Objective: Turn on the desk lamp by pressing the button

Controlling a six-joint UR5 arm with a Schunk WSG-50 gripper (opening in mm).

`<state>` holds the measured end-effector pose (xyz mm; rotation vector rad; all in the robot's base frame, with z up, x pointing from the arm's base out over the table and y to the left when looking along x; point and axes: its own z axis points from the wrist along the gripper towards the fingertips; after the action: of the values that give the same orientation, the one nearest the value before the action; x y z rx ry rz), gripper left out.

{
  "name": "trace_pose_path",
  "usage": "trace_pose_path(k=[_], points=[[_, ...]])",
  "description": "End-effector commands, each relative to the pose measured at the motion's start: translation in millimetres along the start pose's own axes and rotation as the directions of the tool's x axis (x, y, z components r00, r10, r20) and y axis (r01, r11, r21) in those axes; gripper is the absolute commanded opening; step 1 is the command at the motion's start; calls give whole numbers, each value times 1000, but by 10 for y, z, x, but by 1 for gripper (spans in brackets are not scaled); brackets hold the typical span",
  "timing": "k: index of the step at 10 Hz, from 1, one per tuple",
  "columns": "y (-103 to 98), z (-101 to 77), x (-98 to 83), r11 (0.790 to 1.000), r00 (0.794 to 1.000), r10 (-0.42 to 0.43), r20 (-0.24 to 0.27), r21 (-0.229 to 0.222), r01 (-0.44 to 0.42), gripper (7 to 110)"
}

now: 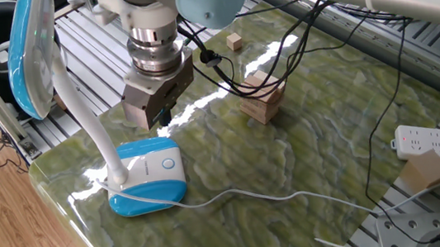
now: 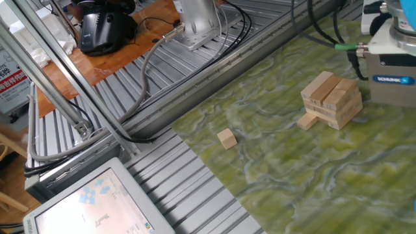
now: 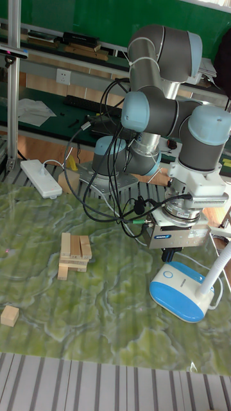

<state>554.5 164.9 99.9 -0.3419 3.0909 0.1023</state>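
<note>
Gripper parked right over the lamp base, button not pressed yet

The gripper (image 1: 160, 122) hangs just above the back edge of the desk lamp (image 1: 148, 175) base, near the table's (image 1: 308, 163) front-left corner — its fingertips are too dark and hidden to say if they're apart or together. The button (image 1: 168, 164) sits on the white top panel, slightly toward the camera from the tool. Likely trouble: coming straight down would catch the base's rim instead and could tip or shove the light plastic lamp — or snag the gooseneck (image 1: 86, 114) beside it. The block stack (image 1: 263, 98) stands well apart.
</note>
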Motion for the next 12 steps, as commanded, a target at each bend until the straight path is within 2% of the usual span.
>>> trace_pose_path(k=[1, 2, 3, 4, 6, 7, 8, 9, 12], points=[[74, -26, -120, 998, 998, 44, 42, -36, -43, 7], [117, -32, -128, 998, 998, 41, 40, -40, -40, 7], [80, -23, -23, 999, 999, 53, -3, 6, -53, 7], [194, 12, -6, 998, 998, 55, -9, -12, -55, 7], [189, 18, 10, 999, 999, 39, -12, -11, -39, 7], [217, 10, 12, 1000, 1000, 6, -13, -27, -6, 7], [223, -52, 6, 992, 995, -103, -12, -71, 102, 7], [139, -48, 29, 994, 995, -99, -22, -49, 98, 7], [183, -28, -16, 996, 999, -49, 0, -79, 49, 7]])
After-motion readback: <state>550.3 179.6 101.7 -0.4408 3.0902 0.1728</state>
